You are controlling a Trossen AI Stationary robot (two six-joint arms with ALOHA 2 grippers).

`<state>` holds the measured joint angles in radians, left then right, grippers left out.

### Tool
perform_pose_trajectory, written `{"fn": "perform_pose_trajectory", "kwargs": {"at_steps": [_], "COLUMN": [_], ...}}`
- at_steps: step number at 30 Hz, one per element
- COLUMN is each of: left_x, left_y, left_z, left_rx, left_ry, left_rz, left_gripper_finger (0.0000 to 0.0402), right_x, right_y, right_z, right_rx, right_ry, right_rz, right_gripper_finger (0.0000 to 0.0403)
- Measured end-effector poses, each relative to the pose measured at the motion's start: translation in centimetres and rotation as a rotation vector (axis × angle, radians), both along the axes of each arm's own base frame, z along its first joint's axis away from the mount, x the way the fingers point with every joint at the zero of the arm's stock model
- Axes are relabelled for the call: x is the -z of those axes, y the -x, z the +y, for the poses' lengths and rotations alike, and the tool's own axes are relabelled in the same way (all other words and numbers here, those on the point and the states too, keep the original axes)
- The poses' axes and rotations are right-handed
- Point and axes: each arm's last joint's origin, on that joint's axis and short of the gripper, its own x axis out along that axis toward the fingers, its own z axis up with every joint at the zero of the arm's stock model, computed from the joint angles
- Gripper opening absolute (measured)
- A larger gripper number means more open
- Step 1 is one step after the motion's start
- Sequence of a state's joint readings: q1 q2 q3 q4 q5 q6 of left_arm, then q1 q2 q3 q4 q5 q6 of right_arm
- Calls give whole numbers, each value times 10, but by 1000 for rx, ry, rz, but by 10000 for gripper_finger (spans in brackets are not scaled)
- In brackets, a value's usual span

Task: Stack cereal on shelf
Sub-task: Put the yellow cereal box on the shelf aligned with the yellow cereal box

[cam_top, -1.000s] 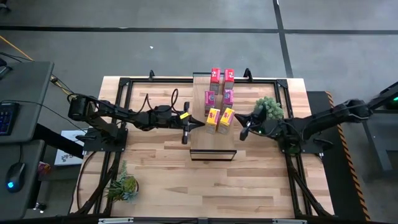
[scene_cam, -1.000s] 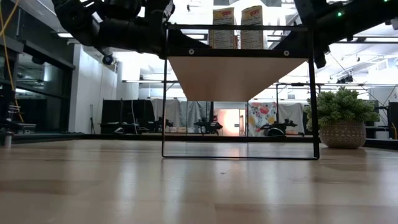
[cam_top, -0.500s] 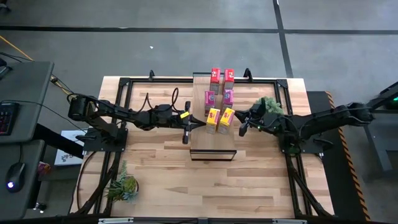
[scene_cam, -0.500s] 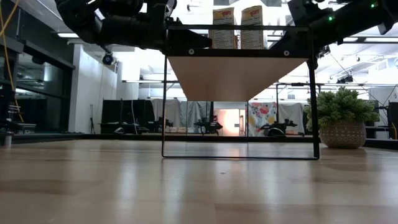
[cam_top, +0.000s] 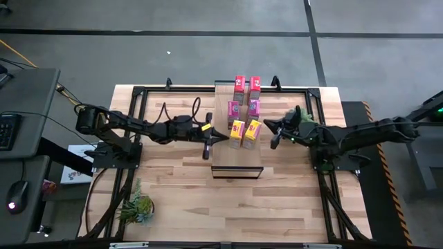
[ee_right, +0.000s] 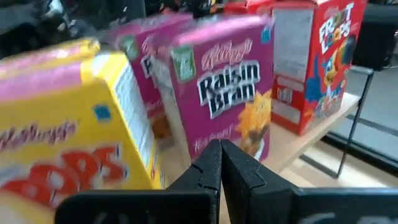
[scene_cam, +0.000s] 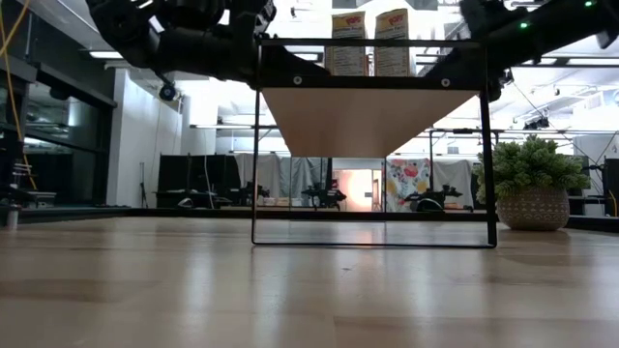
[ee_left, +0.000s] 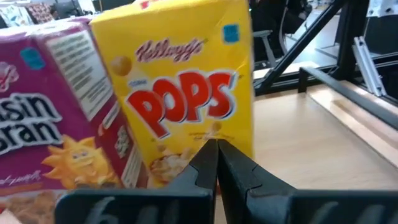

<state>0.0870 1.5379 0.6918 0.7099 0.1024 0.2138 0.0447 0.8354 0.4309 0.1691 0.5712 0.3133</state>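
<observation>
Yellow cereal (cam_top: 245, 130) stands on shelf (cam_top: 237, 158) between clenched left gripper (cam_top: 207, 153) and right gripper (cam_top: 274, 143).

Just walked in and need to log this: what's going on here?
Six cereal boxes stand in three pairs on the shelf: red Froot Loops, magenta Raisin Bran, yellow Pops. The left claw and right claw, both shut and empty, flank the yellow pair at the shelf's sides.
</observation>
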Motion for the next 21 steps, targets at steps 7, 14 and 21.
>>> {"fn": "perform_pose_trajectory", "kwargs": {"at_steps": [7,14,21], "left_x": [0,0,0], "left_y": [1,2,3], "left_z": [9,17,25], "left_rx": [-28,-52,-71], "left_ry": [-14,-38,-41], "left_rz": [2,1,2], "left_gripper_finger": [0,0,0], "right_x": [-1,4,3], "right_y": [9,-1,-5], "right_z": [6,3,-3], "right_rx": [-237,-310,-284], "right_ry": [-74,-50,-2], "right_rz": [29,53,49], "right_gripper_finger": [0,0,0]}}
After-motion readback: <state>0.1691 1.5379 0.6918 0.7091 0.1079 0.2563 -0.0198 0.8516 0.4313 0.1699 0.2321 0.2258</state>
